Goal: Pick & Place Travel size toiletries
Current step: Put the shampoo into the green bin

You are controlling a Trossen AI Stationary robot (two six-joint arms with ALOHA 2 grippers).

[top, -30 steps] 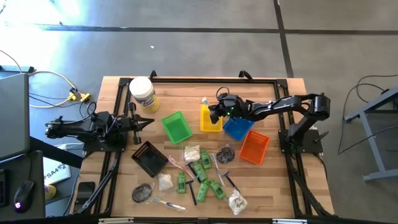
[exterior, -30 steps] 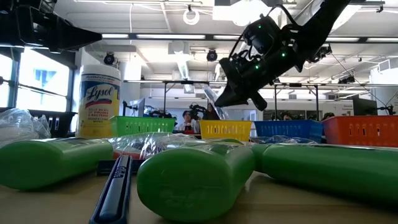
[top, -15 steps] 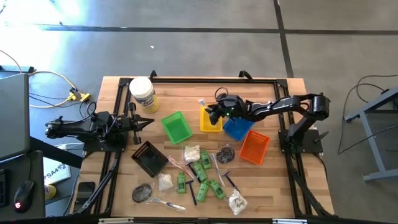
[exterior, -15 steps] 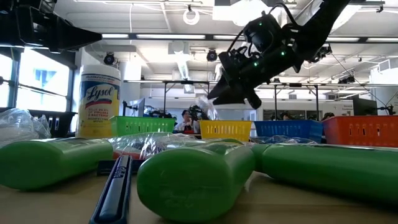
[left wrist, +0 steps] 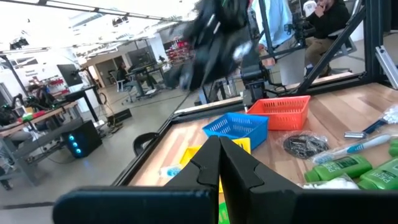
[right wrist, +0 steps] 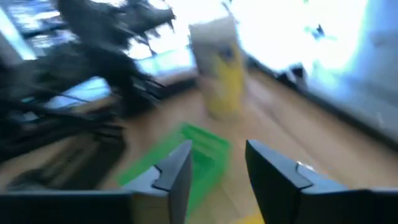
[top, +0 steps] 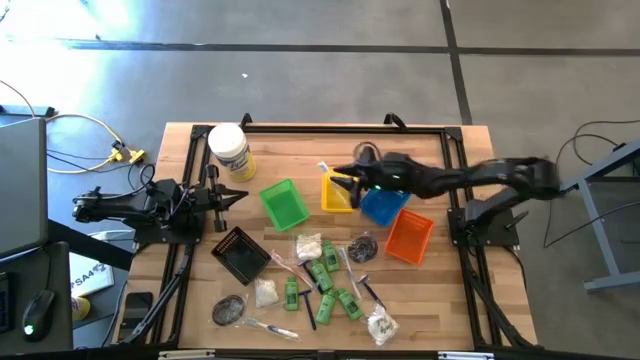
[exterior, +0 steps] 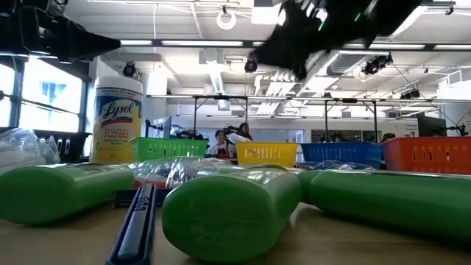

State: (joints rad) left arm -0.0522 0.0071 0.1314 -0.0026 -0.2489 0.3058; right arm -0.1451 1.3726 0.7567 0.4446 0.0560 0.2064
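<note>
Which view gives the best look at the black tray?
The high view: the black tray lies fully visible from above, in front of the green tray, near the left arm. The low view does not clearly show it, and the right wrist view has it only as a blur; the left wrist view does not have it in frame.

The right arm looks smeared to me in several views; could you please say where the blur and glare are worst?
High view: the right arm streaks with motion blur above the blue tray. Low view: it is a dark smear at the top; the nearest green tubes are out of focus. Right wrist view: everything smears, even the white jar, with window glare beyond. Left wrist view: sharper, though the far arm blurs.
</note>
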